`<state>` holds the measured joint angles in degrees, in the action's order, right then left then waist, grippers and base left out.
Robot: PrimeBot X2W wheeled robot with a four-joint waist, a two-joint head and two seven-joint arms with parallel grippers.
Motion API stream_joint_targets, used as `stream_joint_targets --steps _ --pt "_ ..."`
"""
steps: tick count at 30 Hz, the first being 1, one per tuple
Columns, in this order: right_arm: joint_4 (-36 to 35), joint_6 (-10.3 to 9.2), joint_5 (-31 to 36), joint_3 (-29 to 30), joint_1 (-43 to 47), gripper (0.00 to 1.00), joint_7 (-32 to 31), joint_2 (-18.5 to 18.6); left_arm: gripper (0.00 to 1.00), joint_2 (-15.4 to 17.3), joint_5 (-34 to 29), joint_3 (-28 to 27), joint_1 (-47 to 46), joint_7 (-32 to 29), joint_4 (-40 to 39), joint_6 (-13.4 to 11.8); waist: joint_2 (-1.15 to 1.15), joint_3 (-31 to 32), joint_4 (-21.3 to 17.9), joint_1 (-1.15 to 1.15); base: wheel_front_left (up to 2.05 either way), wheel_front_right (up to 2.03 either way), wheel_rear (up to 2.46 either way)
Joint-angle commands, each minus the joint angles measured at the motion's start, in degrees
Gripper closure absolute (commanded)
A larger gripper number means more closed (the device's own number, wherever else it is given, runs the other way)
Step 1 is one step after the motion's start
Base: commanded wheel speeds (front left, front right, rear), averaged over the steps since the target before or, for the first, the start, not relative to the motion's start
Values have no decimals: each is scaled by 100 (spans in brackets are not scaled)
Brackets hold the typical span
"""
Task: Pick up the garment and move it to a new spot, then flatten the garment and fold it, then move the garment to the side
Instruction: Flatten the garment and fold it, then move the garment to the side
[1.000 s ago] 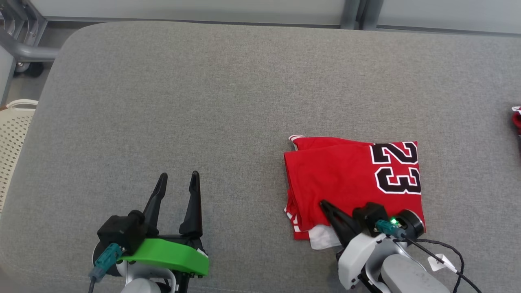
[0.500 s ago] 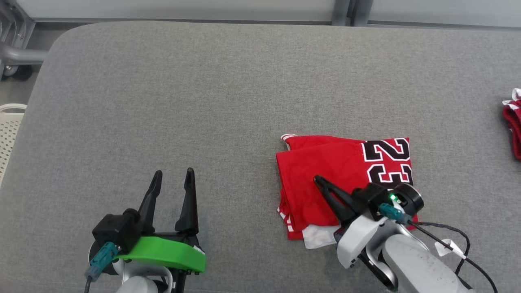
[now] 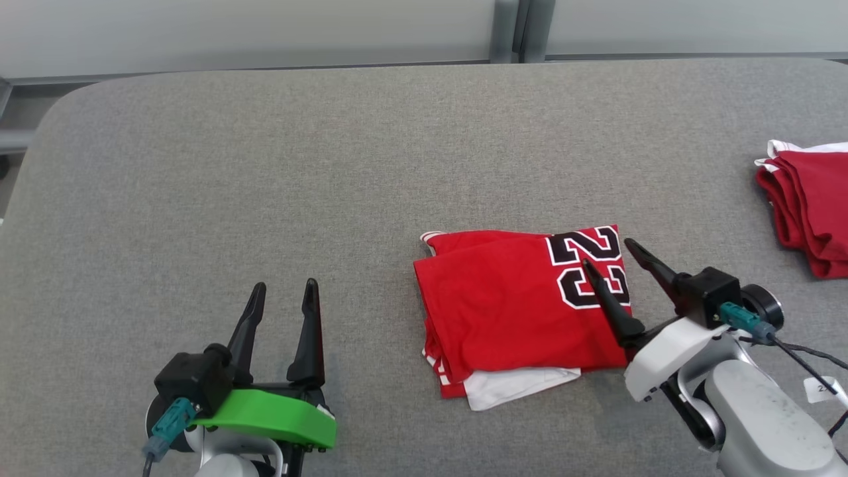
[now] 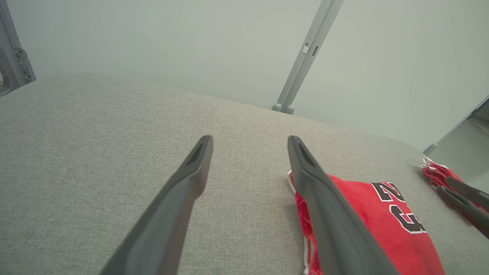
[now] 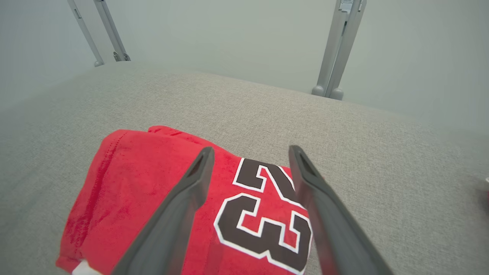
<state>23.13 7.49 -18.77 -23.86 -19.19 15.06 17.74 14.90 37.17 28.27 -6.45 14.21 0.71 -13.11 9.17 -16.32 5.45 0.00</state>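
Head view, lower edge first. Two grippers are in frame. The left gripper point(image 3: 285, 285) is at lower left, its two fingers spread and empty, tips over bare surface point(image 3: 265, 165). The right gripper point(image 3: 607, 253) is at lower right, its two fingers likewise spread and grasping nothing. One finger reaches over the number point(image 3: 568, 246) on the garment point(image 3: 503, 305). The other lies just past the garment's right edge, over the surface. Both fingers are raised clear of the cloth.

One garment lies at lower centre of the frame, right of the left gripper and well apart from it. It is red and folded to a rough rectangle. A black "23" outlined in white sits at its upper right corner. One white layer protrudes at its lower edge.

One red pile point(image 3: 805, 205) of folded cloth with white trim lies at the right edge of the frame, well apart from the garment.

Past the far edge of the surface, two grey posts point(image 3: 510, 30) stand side by side at top centre.

Left wrist view: the garment is at lower right, partly behind one finger. The right gripper's fingers enter at the right edge.

Right wrist view: the number shows between the two spread fingers.
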Motion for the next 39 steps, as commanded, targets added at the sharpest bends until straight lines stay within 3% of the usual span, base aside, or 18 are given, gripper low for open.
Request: stream_joint_targets --steps 1,10,21,29,35,36,37,38,39 --pt "69 -1 -132 10 -64 0 14 108 0 2 -40 15 85 33 27 -18 -1 77 -79 0 0 0 0" --pt "314 0 -1461 2 -281 0 -970 651 0 -45 -38 42 74 54 56 19 -1 63 -80 0 0 0 0" --pt "559 0 -3188 -386 -694 0 -2349 1154 0 -69 -85 62 -146 52 91 55 -1 -294 264 0 0 0 0" --pt "966 0 -3845 -714 -974 0 -2874 1282 0 -85 -129 64 -256 60 121 78 -1 -506 546 0 0 0 0" --pt "1192 0 -4131 -1041 -1073 0 -2930 1230 0 -89 -151 61 -250 70 156 91 -1 -515 655 0 0 0 0" --pt "1213 0 -4158 -1102 -1088 5 -2922 1222 0 -87 -154 60 -243 71 163 90 -1 -506 662 0 0 0 0" --pt "1234 0 -4179 -1163 -1102 33 -2892 1220 0 -84 -155 60 -234 72 167 87 -1 -494 665 0 0 0 0" --pt "1253 0 -4196 -1217 -1106 53 -2861 1219 0 -79 -157 57 -223 74 172 81 -1 -482 665 0 0 0 0" --pt "1270 0 -4223 -1271 -1113 62 -2821 1219 0 -72 -161 55 -211 75 176 70 -1 -472 659 0 0 0 0"
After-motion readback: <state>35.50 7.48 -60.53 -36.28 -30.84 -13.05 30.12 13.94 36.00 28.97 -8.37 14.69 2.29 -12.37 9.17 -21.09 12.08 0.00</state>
